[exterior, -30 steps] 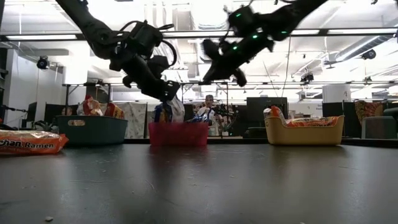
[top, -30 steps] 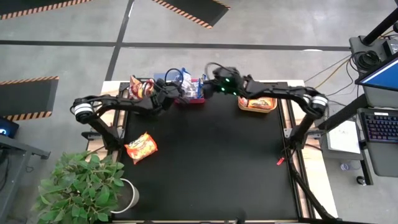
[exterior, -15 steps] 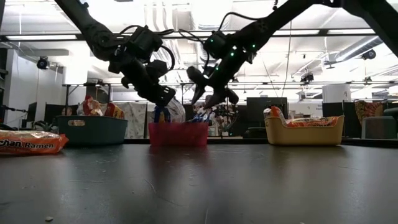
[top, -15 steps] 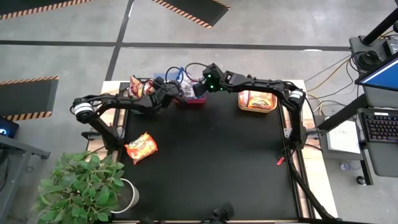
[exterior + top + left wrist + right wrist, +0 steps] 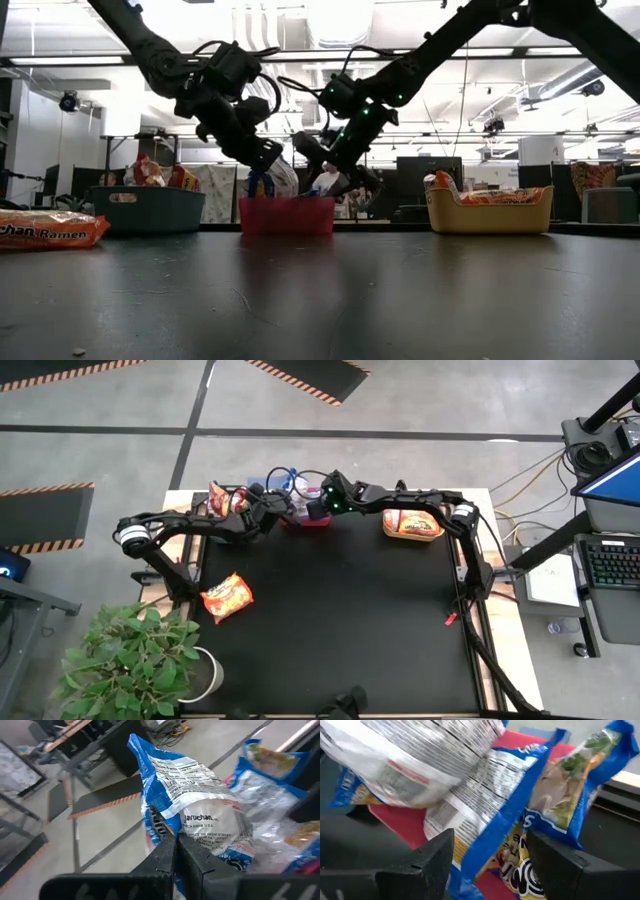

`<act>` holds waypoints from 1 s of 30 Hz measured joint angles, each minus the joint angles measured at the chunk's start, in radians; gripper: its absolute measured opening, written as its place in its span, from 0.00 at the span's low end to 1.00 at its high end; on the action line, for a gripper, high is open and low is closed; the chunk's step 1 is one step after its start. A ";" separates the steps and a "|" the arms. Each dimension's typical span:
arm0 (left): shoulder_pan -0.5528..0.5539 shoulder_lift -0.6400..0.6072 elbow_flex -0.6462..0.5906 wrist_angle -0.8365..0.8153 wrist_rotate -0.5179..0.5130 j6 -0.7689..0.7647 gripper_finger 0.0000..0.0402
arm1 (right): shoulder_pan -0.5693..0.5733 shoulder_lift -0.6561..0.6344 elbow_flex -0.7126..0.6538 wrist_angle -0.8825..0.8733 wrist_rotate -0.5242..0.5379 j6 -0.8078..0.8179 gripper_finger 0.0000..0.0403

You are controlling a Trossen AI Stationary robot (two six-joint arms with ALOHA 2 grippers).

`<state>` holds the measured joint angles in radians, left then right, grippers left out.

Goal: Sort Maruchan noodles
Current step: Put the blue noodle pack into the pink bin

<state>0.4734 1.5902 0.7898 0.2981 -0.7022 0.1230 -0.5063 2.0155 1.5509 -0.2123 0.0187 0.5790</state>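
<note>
A red bin (image 5: 287, 215) at the table's far edge holds several blue Maruchan noodle packets. My left gripper (image 5: 176, 845) is shut on a blue-and-white packet (image 5: 195, 795) over the left part of the bin. My right gripper (image 5: 492, 857) is open and reaches down into the bin. Its fingers stand on either side of a blue-and-yellow packet (image 5: 515, 835), which leans on the other packets. An orange packet (image 5: 227, 597) lies flat at the table's left. My left gripper pinches the blue-and-white packet between its two shut fingers, at a blue edge (image 5: 161, 822). It comes from the table's left, slanting slightly down. The packet stands up beyond the fingertips beside the other blue packets. Whether my right gripper's fingers touch the blue-and-yellow packet I cannot tell.
A dark grey bin (image 5: 226, 500) with orange packets stands at the far left. A yellow bin (image 5: 412, 524) with orange packets stands at the far right. The two grippers are close together over the red bin. The black tabletop (image 5: 340, 620) stretches toward the near edge.
My right gripper has come down and toward the table's left, from above the gap between the bins into the red bin, tipping further downward. Its fingers have opened. My left gripper has stayed where it was with its packet.
</note>
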 joint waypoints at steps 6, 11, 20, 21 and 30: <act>0.000 0.000 0.000 0.000 0.035 -0.006 0.00 | 0.003 0.008 -0.002 0.067 -0.001 -0.012 0.52; 0.000 0.000 0.000 0.000 0.039 -0.008 0.00 | 0.003 0.033 -0.002 0.100 -0.001 -0.013 0.37; -0.001 0.001 0.000 0.003 0.043 -0.008 0.00 | 0.008 0.039 -0.003 0.161 0.004 -0.083 0.04; -0.002 0.000 0.000 0.005 0.057 -0.010 0.00 | 0.008 0.030 -0.003 0.167 0.006 -0.088 0.03; -0.003 -0.001 0.047 0.002 0.214 -0.062 0.00 | 0.017 -0.067 -0.002 0.199 0.007 -0.139 0.02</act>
<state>0.4707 1.5890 0.8364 0.3001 -0.4885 0.0608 -0.4890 1.9488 1.5490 -0.0137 0.0260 0.4402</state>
